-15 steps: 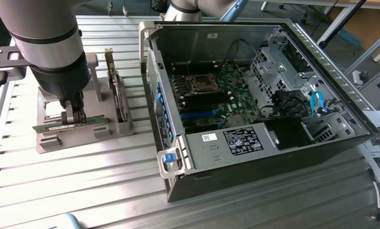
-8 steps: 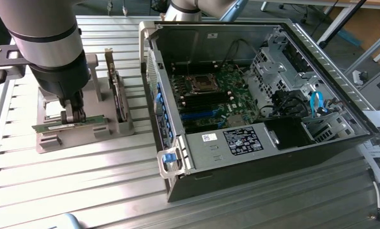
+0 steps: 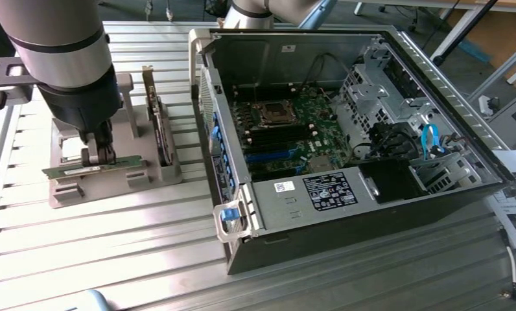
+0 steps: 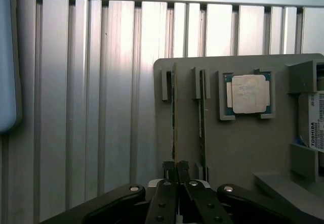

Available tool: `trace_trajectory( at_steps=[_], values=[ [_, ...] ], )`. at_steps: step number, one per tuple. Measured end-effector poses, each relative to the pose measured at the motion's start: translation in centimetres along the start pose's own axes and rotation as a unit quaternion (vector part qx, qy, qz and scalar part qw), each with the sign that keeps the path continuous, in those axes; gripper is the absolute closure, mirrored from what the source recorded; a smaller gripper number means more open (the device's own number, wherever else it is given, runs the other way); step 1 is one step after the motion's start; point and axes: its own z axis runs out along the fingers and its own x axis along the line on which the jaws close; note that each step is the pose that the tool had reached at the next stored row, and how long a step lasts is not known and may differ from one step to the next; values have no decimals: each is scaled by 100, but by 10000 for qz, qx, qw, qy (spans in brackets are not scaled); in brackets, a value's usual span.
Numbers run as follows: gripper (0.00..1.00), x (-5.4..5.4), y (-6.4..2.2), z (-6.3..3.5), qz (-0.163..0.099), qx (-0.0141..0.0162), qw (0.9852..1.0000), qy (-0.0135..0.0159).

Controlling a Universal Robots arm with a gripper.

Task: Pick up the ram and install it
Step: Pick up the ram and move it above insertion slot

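Wrist view: the gripper (image 4: 175, 166) has its fingers pinched together on the top edge of the ram (image 4: 174, 114). The ram is held on edge above one end of the grey holder (image 4: 238, 148), clear of its two short slot posts. Just beside it, further into the holder, a second thin board (image 4: 202, 118) stands on edge. Past that a processor (image 4: 248, 93) lies flat in a square recess of the holder. At the holder's far end is a drive (image 4: 316, 128) with a white label. The holder sits on a ribbed metal table (image 4: 101, 107).

In the exterior view the gripper (image 3: 98, 159) hangs from the arm over the near end of the holder (image 3: 111, 188), clamped on the middle of the ram (image 3: 94, 167). The green stick is held crosswise above that near end. On the holder's side toward the exterior view's right, a dark card (image 3: 159, 123) stands on edge. Well apart from the holder, further to that side, an open case (image 3: 327, 220) lies on the table (image 3: 111, 259), its motherboard (image 3: 293, 129) exposed.
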Motion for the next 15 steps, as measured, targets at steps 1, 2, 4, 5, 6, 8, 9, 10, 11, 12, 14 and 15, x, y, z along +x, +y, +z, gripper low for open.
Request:
trace_trajectory(
  at_steps=[1, 2, 4, 5, 6, 8, 9, 10, 11, 12, 14, 15],
  values=[
    [88, 0, 0, -3, 0, 0, 10000, 0],
    [88, 0, 0, -6, 0, -1, 10000, 1],
    [88, 0, 0, -9, 0, -1, 10000, 0],
    [88, 0, 0, -10, 0, 0, 10000, 0],
    [88, 0, 0, -12, 0, -1, 10000, 0],
    [88, -1, 0, -26, -1, -3, 10000, 3],
    [88, -1, 0, -38, -1, -2, 10000, 6],
    [88, -2, 0, -46, -1, -2, 10000, 6],
    [88, -2, 1, -50, 0, -1, 10000, 6],
    [88, -2, 1, -55, 0, -1, 10000, 6],
    [88, -3, 2, -73, 0, -2, 10000, 7],
    [88, -3, 2, -82, 0, -2, 10000, 6]
  ],
)
